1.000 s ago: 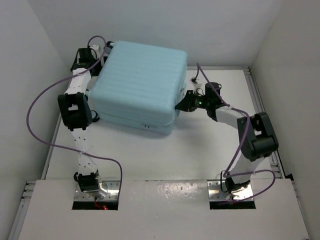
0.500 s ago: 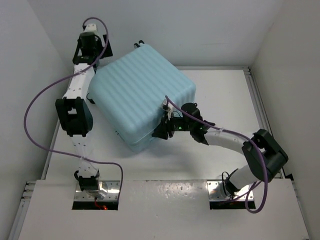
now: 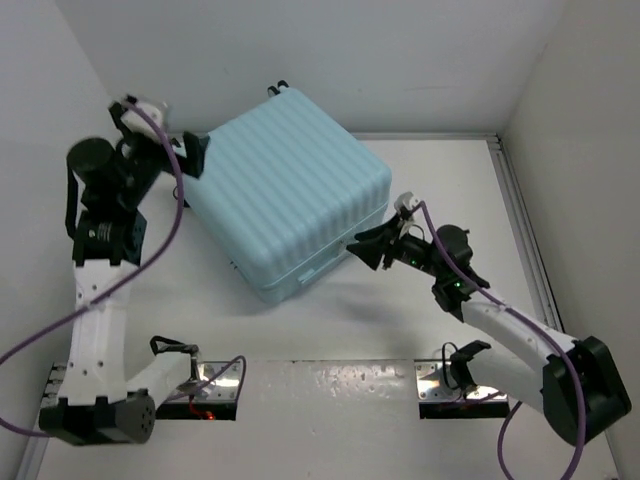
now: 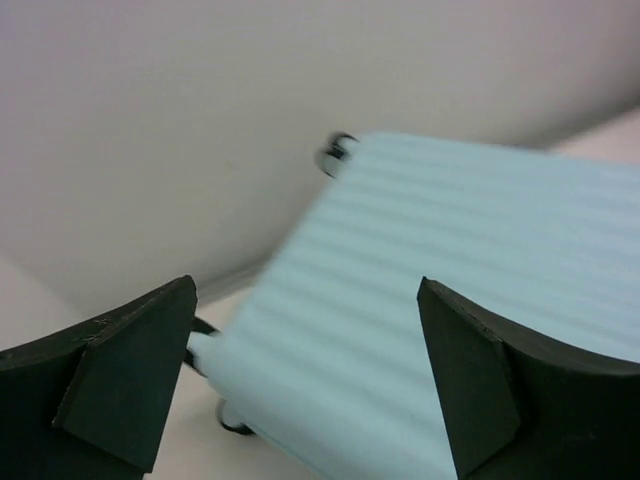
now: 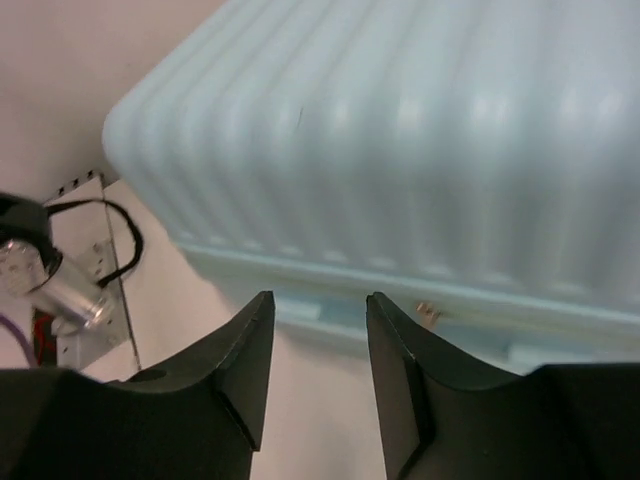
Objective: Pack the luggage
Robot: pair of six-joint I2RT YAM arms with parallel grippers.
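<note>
Aqua luggage lying shut, askew — left claw gaping, right claw parted, neither gripping — risks skidding sideways under a one-sided push on slick shell.

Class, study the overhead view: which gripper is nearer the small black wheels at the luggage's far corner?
Left. The left gripper sits at the left corner of the luggage, the nearer to the wheels. The right gripper is at the opposite, near-right edge.
</note>
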